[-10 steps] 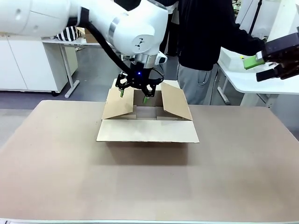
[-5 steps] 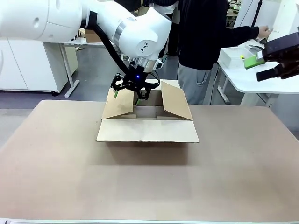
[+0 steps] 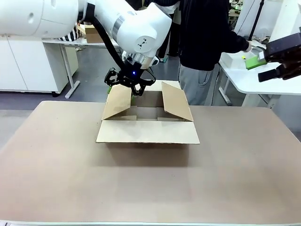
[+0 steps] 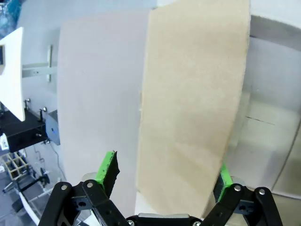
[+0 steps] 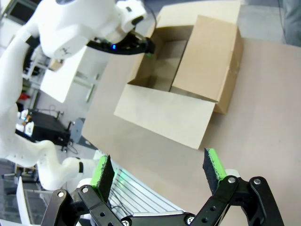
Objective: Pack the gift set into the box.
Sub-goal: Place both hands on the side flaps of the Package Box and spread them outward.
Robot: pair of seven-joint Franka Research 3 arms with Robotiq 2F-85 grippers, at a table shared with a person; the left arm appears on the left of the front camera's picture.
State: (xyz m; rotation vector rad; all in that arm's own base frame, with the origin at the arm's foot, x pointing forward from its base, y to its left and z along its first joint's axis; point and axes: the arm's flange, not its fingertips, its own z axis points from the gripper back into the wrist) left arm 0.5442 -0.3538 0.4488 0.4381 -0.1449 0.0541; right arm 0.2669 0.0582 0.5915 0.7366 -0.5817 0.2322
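One flap (image 3: 117,101) of the box (image 3: 148,133) sits between the left gripper (image 3: 121,89)'s fingers (image 4: 108,167).

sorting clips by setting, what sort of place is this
Probably a robotics lab: a white robot arm reaches over a brown corrugated cardboard carton on a tan table, with a white workbench and white cabinets behind.

Grey floor (image 3: 91,68) beyond the tan tabletop (image 3: 150,188) — white cabinets (image 3: 28,68) at left, a white side table (image 3: 249,84) at right.

One box (image 3: 148,133) with four flaps, two claws: left claw (image 3: 121,89), right claw (image 5: 157,170), at least two people
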